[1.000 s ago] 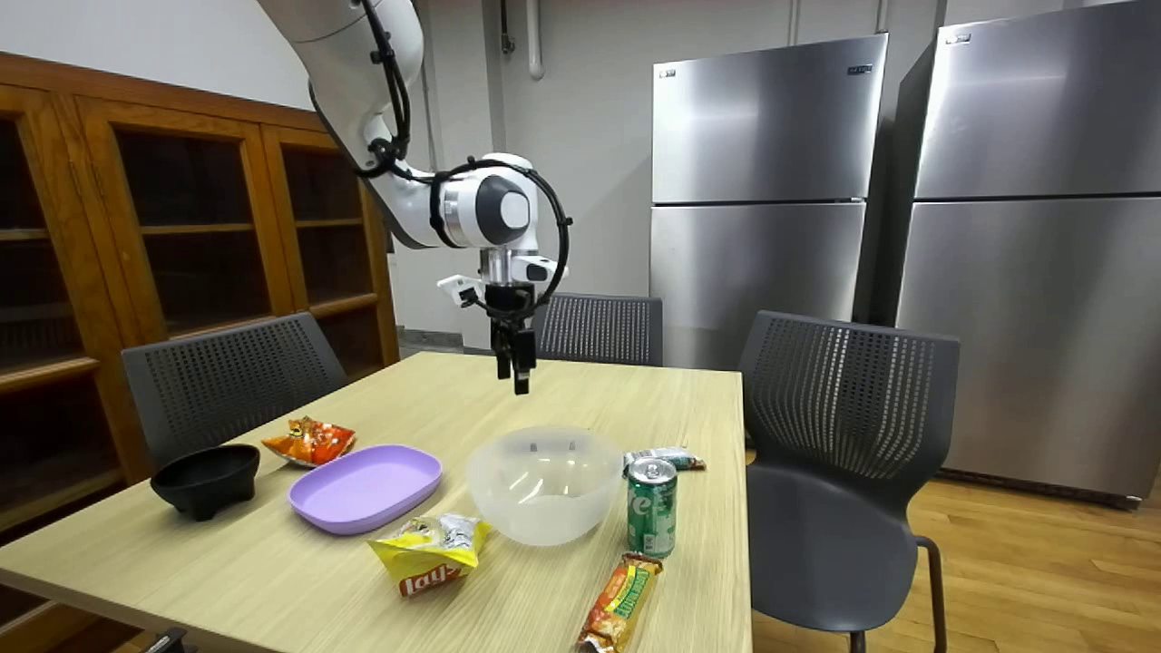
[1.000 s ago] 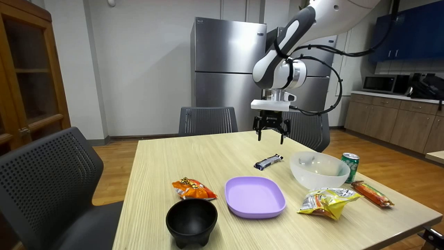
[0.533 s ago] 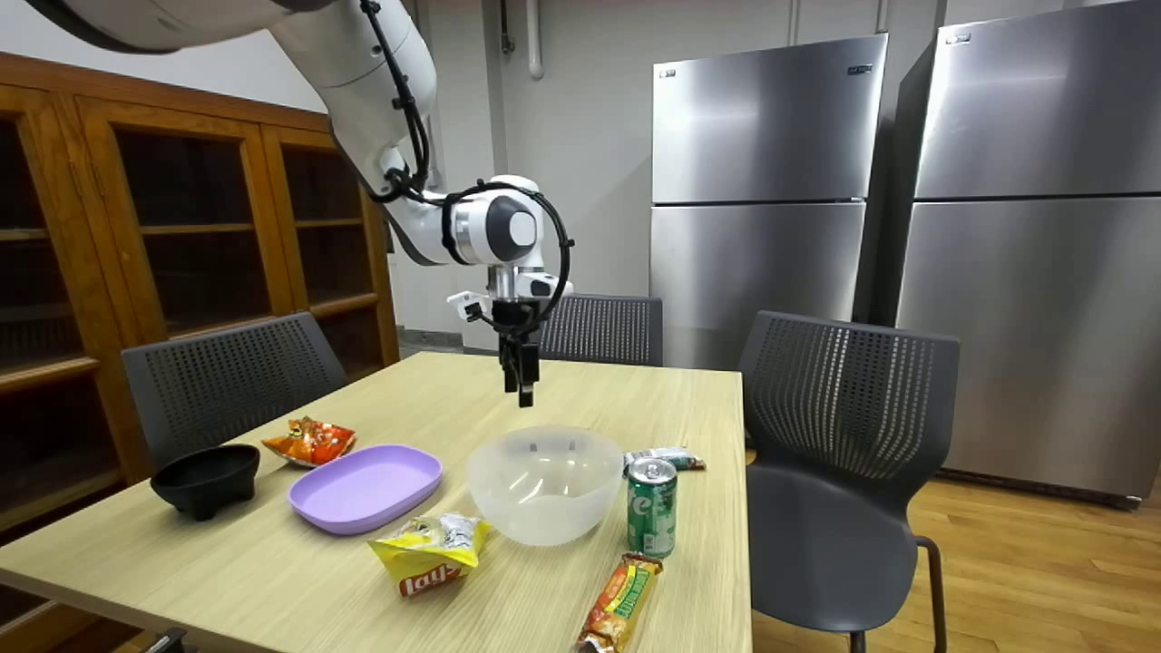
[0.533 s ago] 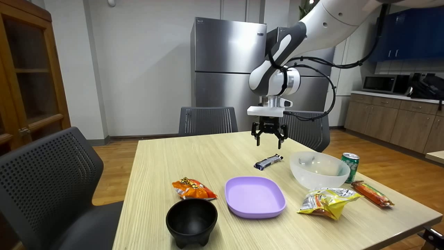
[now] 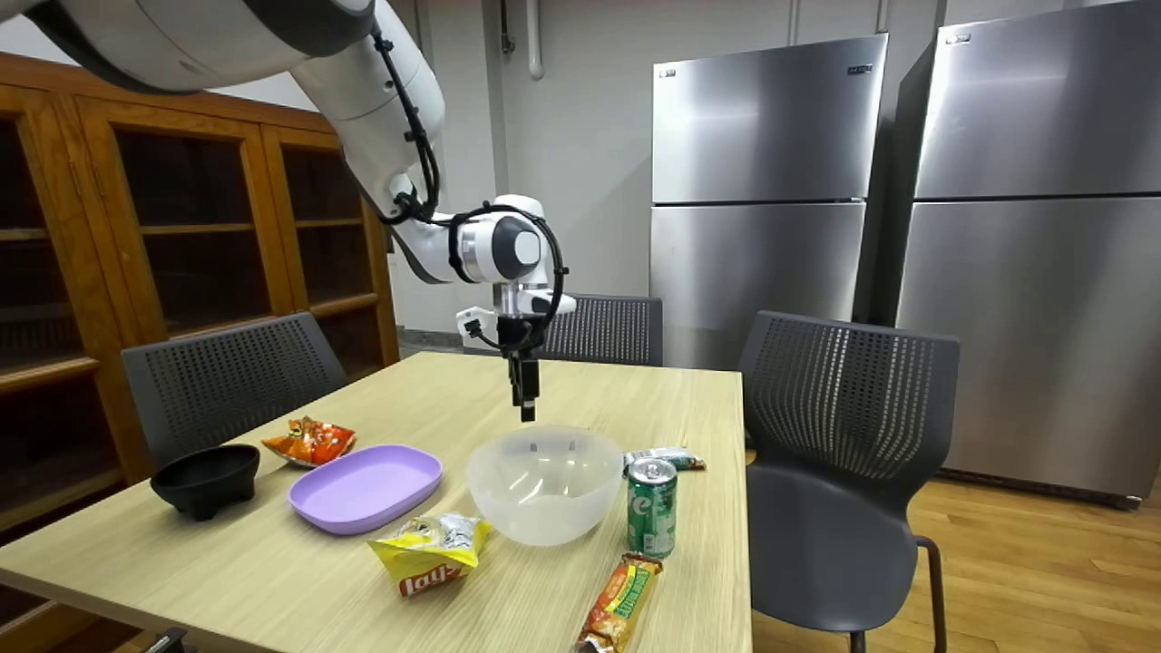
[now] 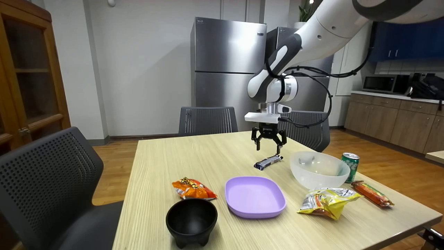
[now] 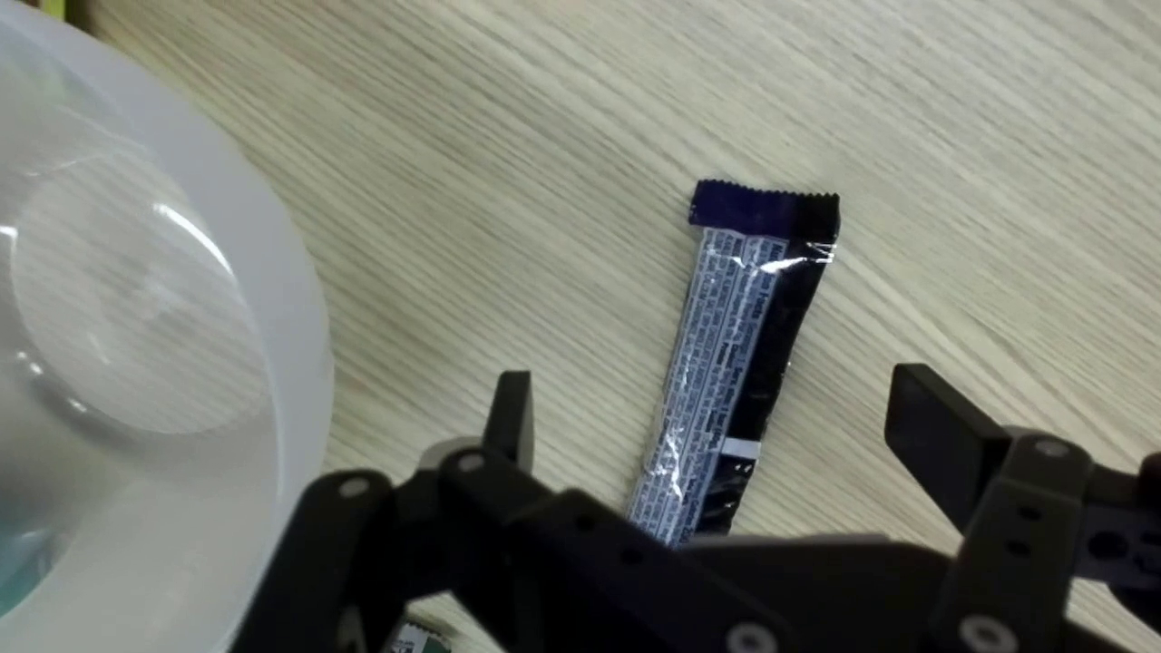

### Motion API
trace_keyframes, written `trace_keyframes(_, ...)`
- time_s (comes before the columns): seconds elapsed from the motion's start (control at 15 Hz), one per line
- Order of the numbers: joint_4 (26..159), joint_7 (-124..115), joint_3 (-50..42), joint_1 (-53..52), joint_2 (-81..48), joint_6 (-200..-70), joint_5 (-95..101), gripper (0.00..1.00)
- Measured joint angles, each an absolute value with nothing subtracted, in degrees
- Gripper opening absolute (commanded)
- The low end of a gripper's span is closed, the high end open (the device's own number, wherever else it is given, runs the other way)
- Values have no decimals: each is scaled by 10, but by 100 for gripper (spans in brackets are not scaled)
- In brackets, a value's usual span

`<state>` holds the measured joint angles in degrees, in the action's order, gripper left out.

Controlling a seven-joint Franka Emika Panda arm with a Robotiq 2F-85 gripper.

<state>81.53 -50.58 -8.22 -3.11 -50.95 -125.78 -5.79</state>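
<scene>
The hand (image 6: 268, 148) was held open above the desk (image 6: 187, 152), with nothing gripped between its two fingers (image 7: 512, 419). In the wrist view a wrapped snack bar (image 7: 733, 363) was framed between them, with one finger on either side, and its nearer end was hidden behind the hand. The bar was seen flat on the desk; in an exterior view it was shown to the left of a frosted bowl (image 6: 308, 177) and farther off than a purple plate (image 6: 255, 196). No contact between fingers and bar could be made out. The current step was therefore judged to be the lining-up of the hand over the bar, with no grasp yet made. For a grasp, a straight lowering would be called for, perhaps with a slight turn so that the bar's lean was matched, then a closing across its narrow width. Room would also need to be kept on the bowl's side, since in the wrist view its rim was seen near the finger on the left.
</scene>
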Motion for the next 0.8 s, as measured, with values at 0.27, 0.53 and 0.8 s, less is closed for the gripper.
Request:
trace_keyframes(0.27, 806, -540, -82, -31, -529, -1259, -58, 100)
trace_keyframes(0.53, 797, -565, -82, -31, -546, -1260, -58, 100)
trace_keyframes(0.8, 788, -584, -82, -31, -559, -1260, -58, 100)
